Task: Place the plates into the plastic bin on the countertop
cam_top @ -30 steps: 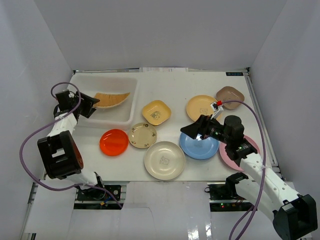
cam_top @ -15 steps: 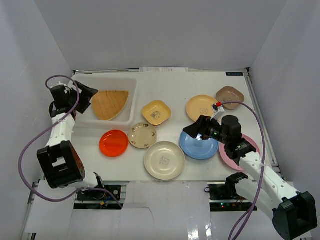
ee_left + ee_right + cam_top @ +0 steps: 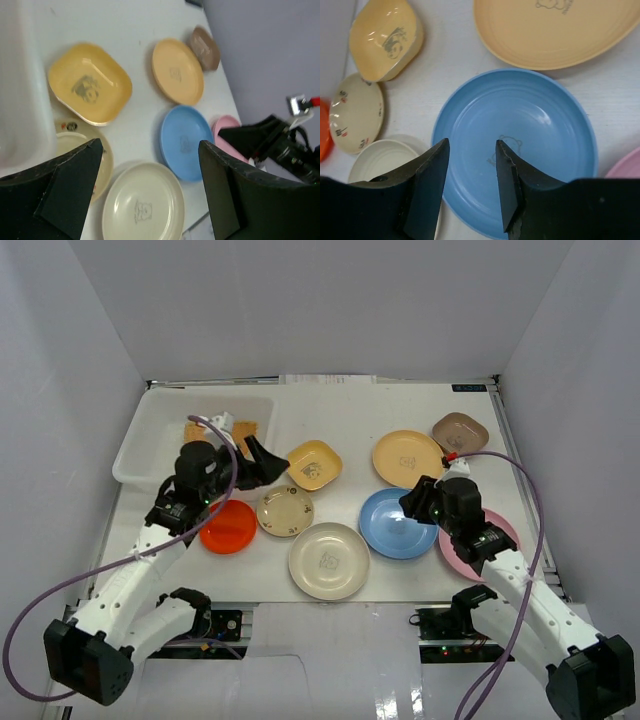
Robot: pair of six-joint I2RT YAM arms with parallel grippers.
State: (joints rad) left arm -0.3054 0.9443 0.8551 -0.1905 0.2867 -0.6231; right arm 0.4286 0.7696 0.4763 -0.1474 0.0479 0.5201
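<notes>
On the tabletop [image 3: 340,405], we record the plastic bin [image 3: 135,455] at the far left. The tan fan-shaped plate [image 3: 247,428] lies inside it, partly hidden by the left arm. Eight plates lie outside the bin: the square yellow plate [image 3: 312,464], small cream plate [image 3: 285,510], red-orange plate [image 3: 235,532], large cream plate [image 3: 329,560], blue plate [image 3: 390,525], yellow-orange plate [image 3: 405,455], brown square plate [image 3: 460,430] and pink plate [image 3: 452,548]. The left end effector [image 3: 268,458] hangs just beside the bin's right wall, near the square yellow plate. Its wrist view shows the fingers spread wide with nothing between them. The right end effector [image 3: 410,502] hangs over the blue plate, fingers moderately parted and gripping nothing. The tips do not touch the plate. The right arm overlaps the pink plate.
</notes>
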